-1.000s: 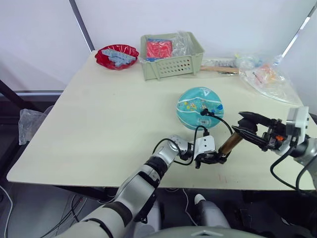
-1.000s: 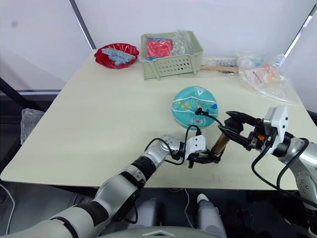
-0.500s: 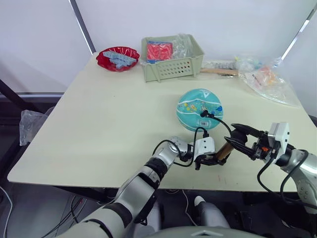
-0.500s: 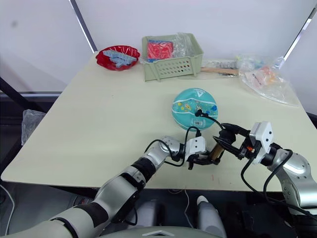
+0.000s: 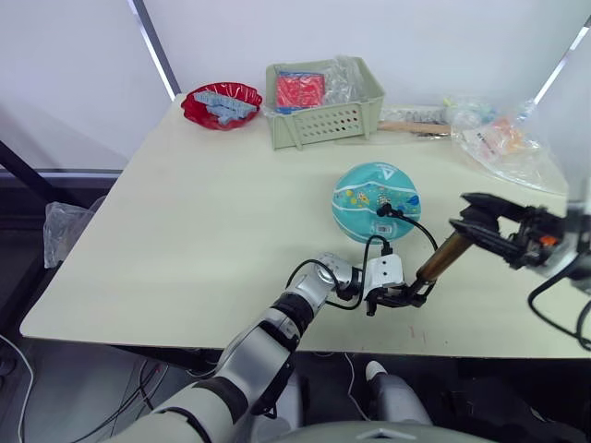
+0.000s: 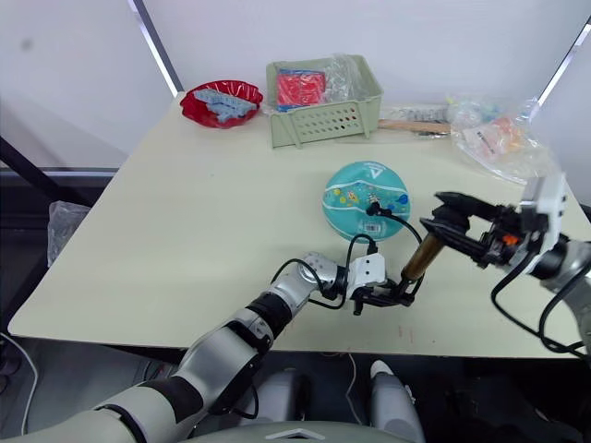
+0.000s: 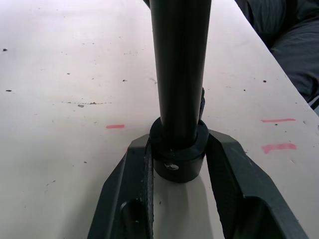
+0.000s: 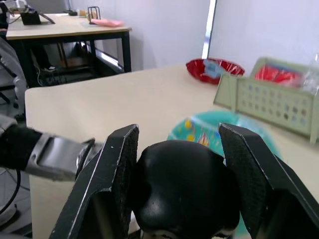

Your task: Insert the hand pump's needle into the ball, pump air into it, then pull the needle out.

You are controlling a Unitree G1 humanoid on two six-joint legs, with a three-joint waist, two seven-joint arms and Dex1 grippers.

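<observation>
The teal ball rests on the table right of centre. The hand pump's bronze barrel leans up to the right in front of it. My left gripper is shut on the pump's black bottom cap, low on the table. My right gripper is shut on the black handle at the raised end. The thin black hose loops from the pump to a black fitting on the ball; the needle's pin is hidden there.
A pale green basket holding a red packet and a red bowl stand at the table's back. Plastic bags and a wooden-handled tool lie at the back right. The table's front edge runs just below the left gripper.
Half a second ago my right gripper had pushed the handle down toward the barrel; now it has drawn it back up and to the right. The left gripper and ball stayed put.
</observation>
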